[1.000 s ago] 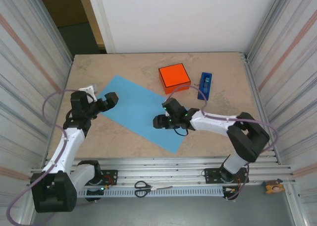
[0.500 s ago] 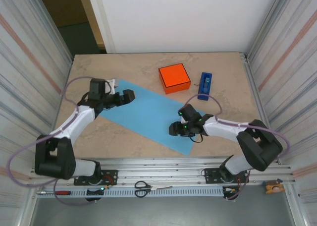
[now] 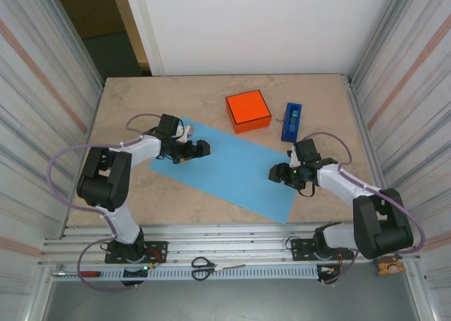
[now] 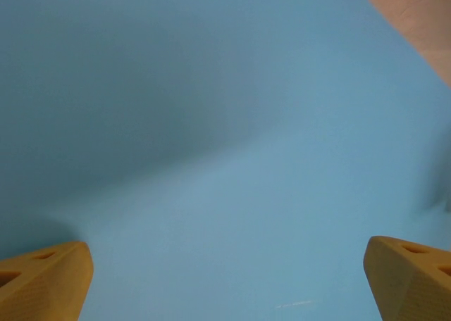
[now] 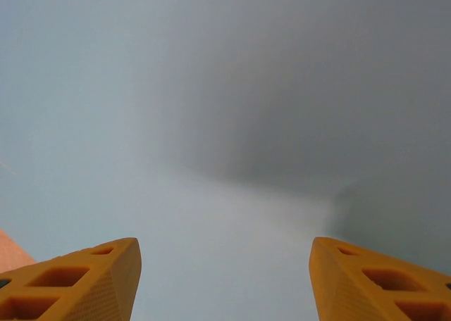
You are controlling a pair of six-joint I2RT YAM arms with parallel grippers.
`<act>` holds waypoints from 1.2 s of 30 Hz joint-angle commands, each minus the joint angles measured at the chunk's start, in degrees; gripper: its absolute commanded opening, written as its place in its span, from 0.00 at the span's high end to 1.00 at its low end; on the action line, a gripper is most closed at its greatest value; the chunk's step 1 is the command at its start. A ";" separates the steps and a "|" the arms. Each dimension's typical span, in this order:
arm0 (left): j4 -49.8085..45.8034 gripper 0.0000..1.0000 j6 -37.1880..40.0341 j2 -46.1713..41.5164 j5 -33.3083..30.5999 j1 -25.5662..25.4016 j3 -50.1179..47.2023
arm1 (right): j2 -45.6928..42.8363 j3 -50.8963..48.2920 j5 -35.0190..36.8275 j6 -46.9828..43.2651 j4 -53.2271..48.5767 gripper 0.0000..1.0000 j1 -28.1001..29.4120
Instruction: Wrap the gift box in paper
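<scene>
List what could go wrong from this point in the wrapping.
1. The paper lies flat under the open left end effector and right end effector; a pinch may crease it or slip.
2. The gift box sits off the sheet by the tape dispenser; sliding the paper could nudge either.
3. Its near corner is close to the table edge and might overhang.

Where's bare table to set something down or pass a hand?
Free: far-left table, bordered by the back edge, box and paper; near-left strip between paper and rail. Crowded: the gap among box, dispenser and right arm.
</scene>
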 commanded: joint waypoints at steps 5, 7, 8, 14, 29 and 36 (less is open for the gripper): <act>-0.79 0.01 -4.00 -5.27 -1.29 -0.12 -9.44 | 3.40 2.39 0.11 2.16 -1.31 0.36 -3.07; -0.83 0.01 -6.17 -7.11 -2.02 -0.11 -12.01 | 5.08 3.34 0.04 1.99 -1.34 0.36 -3.83; -0.20 0.01 -7.70 -8.54 -1.92 -0.25 -13.60 | 5.87 3.75 0.32 1.97 -1.12 0.36 -4.16; 2.83 0.01 -16.33 -19.85 -4.91 -3.29 -21.43 | 13.29 8.05 -1.29 1.55 1.74 0.36 -5.58; -1.12 0.01 -10.46 -24.20 -5.47 -0.91 -13.52 | 11.24 14.17 3.41 2.43 -1.55 0.31 -1.03; -0.53 0.04 -5.88 -13.31 0.05 2.60 -8.27 | 10.10 8.86 1.93 5.05 0.29 0.34 0.71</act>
